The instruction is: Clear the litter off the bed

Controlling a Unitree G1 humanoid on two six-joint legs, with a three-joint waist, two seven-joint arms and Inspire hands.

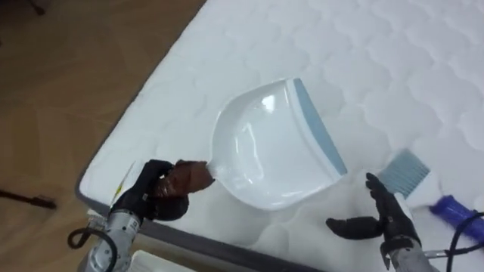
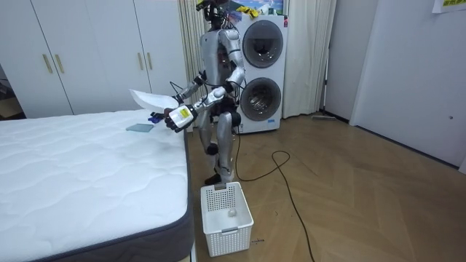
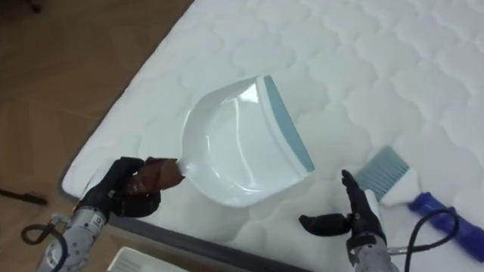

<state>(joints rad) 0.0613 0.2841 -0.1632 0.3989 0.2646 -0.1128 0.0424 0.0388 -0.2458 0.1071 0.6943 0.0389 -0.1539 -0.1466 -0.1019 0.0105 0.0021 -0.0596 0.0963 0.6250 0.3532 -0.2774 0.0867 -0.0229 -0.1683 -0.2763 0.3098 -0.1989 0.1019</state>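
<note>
Left robot hand (image 1: 155, 194) curled around the brown handle (image 1: 190, 176) of the white dustpan (image 1: 261, 151), held above the edge of the bed (image 1: 393, 60). Right robot hand (image 1: 384, 217) holds nothing, its fingers straight and thumb spread. The brush (image 1: 412, 177) lies on the mattress just beyond the fingertips. Robot stands at the bedside, white basket (image 2: 229, 222) by its feet

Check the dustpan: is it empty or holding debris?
Empty: the dustpan shows a bare white inside, with only glare, while the left hand grips its brown handle above the mattress.
</note>
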